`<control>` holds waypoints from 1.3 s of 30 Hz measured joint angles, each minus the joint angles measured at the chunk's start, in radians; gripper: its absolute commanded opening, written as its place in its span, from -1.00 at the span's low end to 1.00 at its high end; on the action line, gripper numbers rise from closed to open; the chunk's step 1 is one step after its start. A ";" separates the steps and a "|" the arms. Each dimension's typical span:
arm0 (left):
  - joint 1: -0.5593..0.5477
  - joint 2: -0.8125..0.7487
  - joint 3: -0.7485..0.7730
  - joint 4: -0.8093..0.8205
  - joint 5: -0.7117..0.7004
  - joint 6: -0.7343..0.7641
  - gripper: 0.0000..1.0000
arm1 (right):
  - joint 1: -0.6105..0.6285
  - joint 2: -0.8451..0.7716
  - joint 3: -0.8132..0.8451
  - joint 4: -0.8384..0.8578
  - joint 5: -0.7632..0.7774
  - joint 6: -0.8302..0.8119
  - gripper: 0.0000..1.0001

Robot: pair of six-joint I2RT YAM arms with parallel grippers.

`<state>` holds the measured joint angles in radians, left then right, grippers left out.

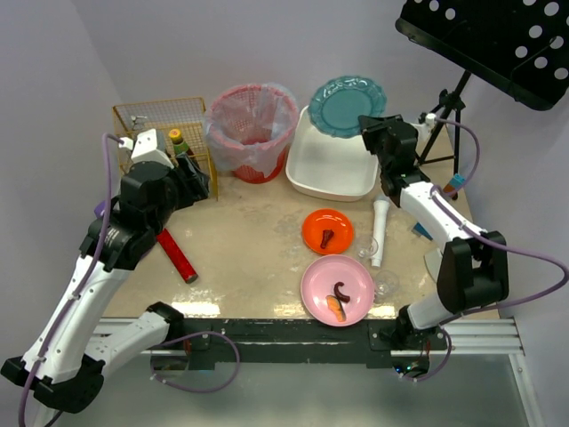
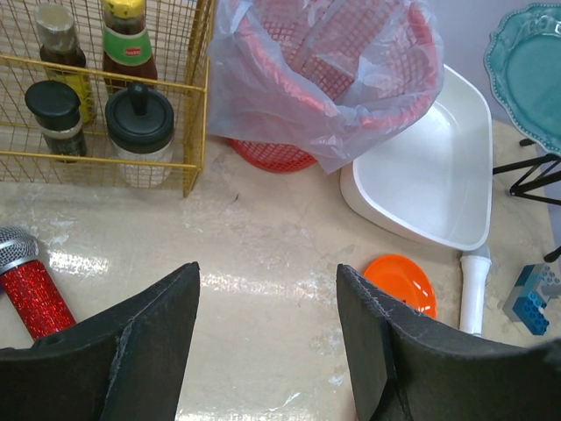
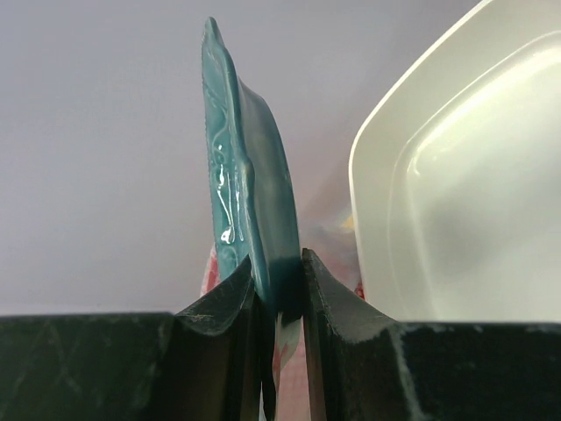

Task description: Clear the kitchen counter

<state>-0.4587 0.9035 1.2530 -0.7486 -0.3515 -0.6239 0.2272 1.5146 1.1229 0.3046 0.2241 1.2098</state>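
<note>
The beige kitchen counter holds an orange plate, a pink plate with food scraps, a white tube, a red glitter microphone and clear glasses. My right gripper is shut on the rim of a teal plate, holding it above the white tub. In the right wrist view the teal plate stands edge-on between the fingers. My left gripper is open and empty above the counter, near the yellow wire basket.
A red bin lined with clear plastic stands at the back between basket and tub. The basket holds several bottles and jars. Blue blocks lie at the right edge. A black music stand rises behind the right side.
</note>
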 measured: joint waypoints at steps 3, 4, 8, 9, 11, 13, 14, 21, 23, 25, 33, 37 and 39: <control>0.000 0.001 -0.017 0.000 0.009 0.000 0.36 | -0.007 0.010 0.000 -0.003 0.016 0.000 -1.00; 0.000 0.001 -0.021 0.000 0.011 0.000 0.36 | -0.008 0.017 0.000 -0.002 0.022 0.000 -1.00; 0.000 0.005 -0.023 0.000 0.026 -0.001 0.36 | -0.011 0.080 0.028 -0.024 0.024 0.000 -1.00; 0.000 0.005 -0.024 0.000 0.027 -0.001 0.36 | -0.011 0.108 0.048 -0.042 0.024 0.000 -1.00; 0.000 0.005 -0.025 0.000 0.031 -0.003 0.36 | -0.010 0.166 0.086 -0.072 0.023 0.000 -1.00; 0.000 0.005 -0.026 0.000 0.031 -0.003 0.36 | -0.010 0.214 0.104 -0.082 0.022 0.000 -1.00; 0.000 0.003 -0.029 0.002 0.032 -0.004 0.36 | -0.010 0.233 0.109 -0.091 0.022 0.000 -1.00; 0.000 0.005 -0.053 0.005 0.039 -0.010 0.36 | -0.010 0.344 0.165 -0.148 0.026 0.005 -1.00; 0.000 0.010 -0.053 0.007 0.043 -0.010 0.36 | -0.010 0.373 0.187 -0.159 0.027 0.010 -1.00; 0.000 0.014 -0.053 0.008 0.049 -0.009 0.36 | -0.010 0.397 0.206 -0.166 0.029 0.018 -1.00; 0.000 0.015 -0.056 0.007 0.057 -0.010 0.36 | -0.010 0.482 0.266 -0.171 0.030 0.028 -1.00; 0.000 0.015 -0.058 0.007 0.057 -0.011 0.36 | -0.010 0.525 0.288 -0.172 0.029 0.029 -1.00; 0.000 0.015 -0.065 0.007 0.058 -0.011 0.36 | -0.010 0.547 0.296 -0.171 0.028 0.030 -1.00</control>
<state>-0.4587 0.9188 1.1881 -0.7418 -0.2939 -0.6346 0.2176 2.0617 1.4193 0.1341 0.2523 1.2396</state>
